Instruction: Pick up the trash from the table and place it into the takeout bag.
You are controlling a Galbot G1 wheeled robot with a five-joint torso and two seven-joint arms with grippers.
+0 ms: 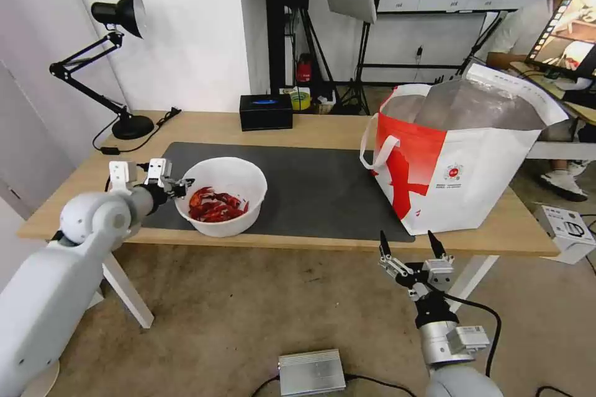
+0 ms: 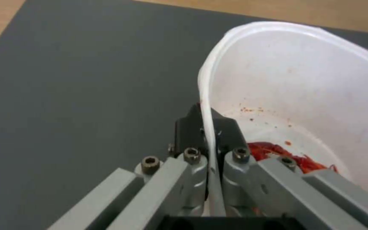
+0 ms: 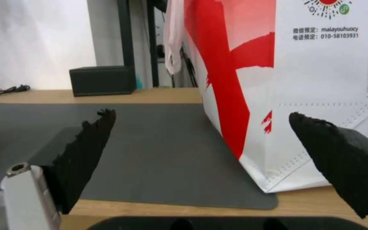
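Bare mat [image 1: 310, 186] between bowl [image 1: 221, 195], bag [image 1: 459, 155]

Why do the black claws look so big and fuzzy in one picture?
Right wrist view: the right gripper sits right at the lens, so its open fingers blur. Head view: the takeout bag foil shines. Left wrist view: the bowl rim looks sharp.

light-wood table [image 1: 323, 127] – grey mat [image 1: 310, 186], lamp [image 1: 127, 121], black box [image 1: 266, 111].
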